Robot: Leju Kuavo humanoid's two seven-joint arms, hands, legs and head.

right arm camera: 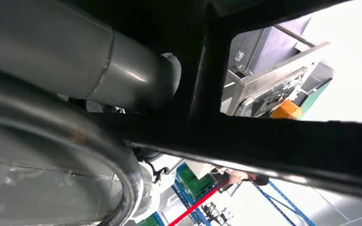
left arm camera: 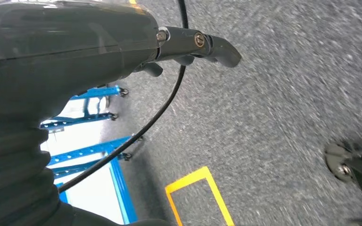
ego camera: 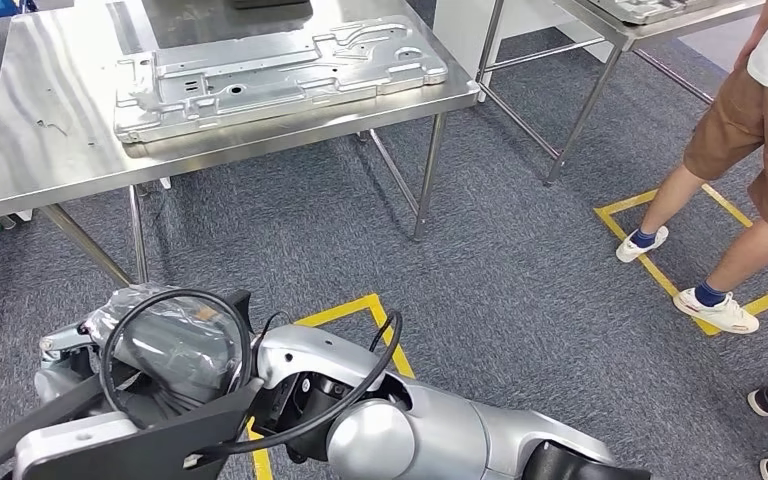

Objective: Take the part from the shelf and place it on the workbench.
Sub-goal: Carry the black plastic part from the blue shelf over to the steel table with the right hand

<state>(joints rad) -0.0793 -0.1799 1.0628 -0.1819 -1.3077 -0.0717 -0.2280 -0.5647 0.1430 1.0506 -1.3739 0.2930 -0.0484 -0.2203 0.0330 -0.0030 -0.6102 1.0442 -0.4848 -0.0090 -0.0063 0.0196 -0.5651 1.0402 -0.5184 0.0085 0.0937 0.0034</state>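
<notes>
Metal panel flat on the table, hands low

Steel table [ego camera: 50, 130] on the left carries the part [ego camera: 280, 75], a stamped sheet-metal panel lying flat near the front edge. Its long axis runs left to right across the table, the right end tilted slightly away from the robot. It looks stiff, fairly heavy for its thinness, smooth and likely slippery, with edges that may be sharp. The two short ends, one hand on each, seem the safest hold.

Left hand [left arm camera: 193, 47] hangs over the carpet [ego camera: 520, 260], holding nothing, fingers curled inward. Whether the right hand's fingers are apart or together, I cannot tell. A person [ego camera: 750, 130] stands at the right.
</notes>
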